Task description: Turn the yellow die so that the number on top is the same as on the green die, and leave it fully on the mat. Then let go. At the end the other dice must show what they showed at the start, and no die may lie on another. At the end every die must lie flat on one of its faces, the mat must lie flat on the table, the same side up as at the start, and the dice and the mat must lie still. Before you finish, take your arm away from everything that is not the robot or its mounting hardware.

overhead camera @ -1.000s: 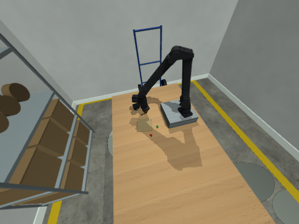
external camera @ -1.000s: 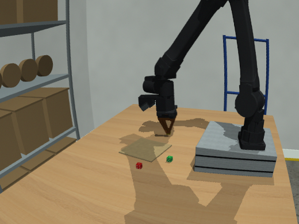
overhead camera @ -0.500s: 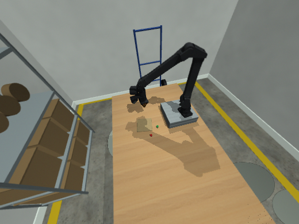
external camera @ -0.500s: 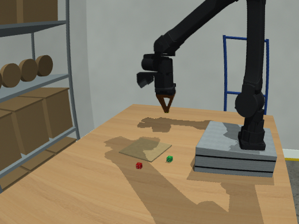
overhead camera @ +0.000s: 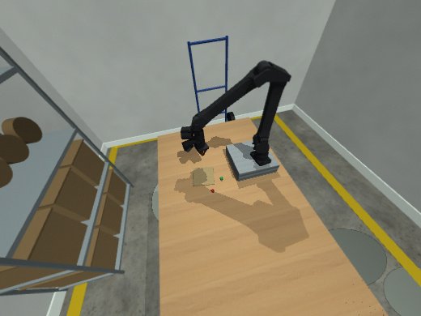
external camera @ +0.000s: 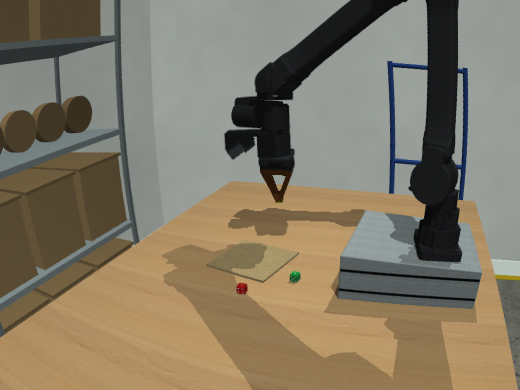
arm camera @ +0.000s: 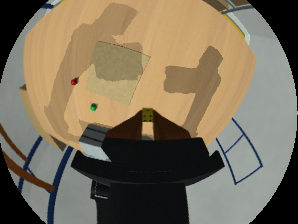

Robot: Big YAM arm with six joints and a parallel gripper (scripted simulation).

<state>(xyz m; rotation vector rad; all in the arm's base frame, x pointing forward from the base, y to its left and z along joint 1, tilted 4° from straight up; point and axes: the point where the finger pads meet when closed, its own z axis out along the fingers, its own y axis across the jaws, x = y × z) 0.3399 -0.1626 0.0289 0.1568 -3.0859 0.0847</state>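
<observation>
My gripper [external camera: 278, 196] hangs high above the table, behind the mat, with its fingers pointing down. It is shut on the yellow die [arm camera: 148, 117], which shows between the fingertips in the wrist view; in the top view the gripper [overhead camera: 202, 151] hides the die. The tan mat [external camera: 253, 260] lies flat on the table and also shows in the top view [overhead camera: 203, 177] and the wrist view [arm camera: 117, 71]. The green die [external camera: 295, 276] sits on the table just off the mat's right corner. The red die [external camera: 242, 288] sits on the table just off the mat's front edge.
The arm's grey base block [external camera: 410, 265] stands at the right of the table. A metal shelf rack with cardboard boxes [external camera: 50, 200] stands along the left side. A blue hand truck [external camera: 425, 130] stands behind the table.
</observation>
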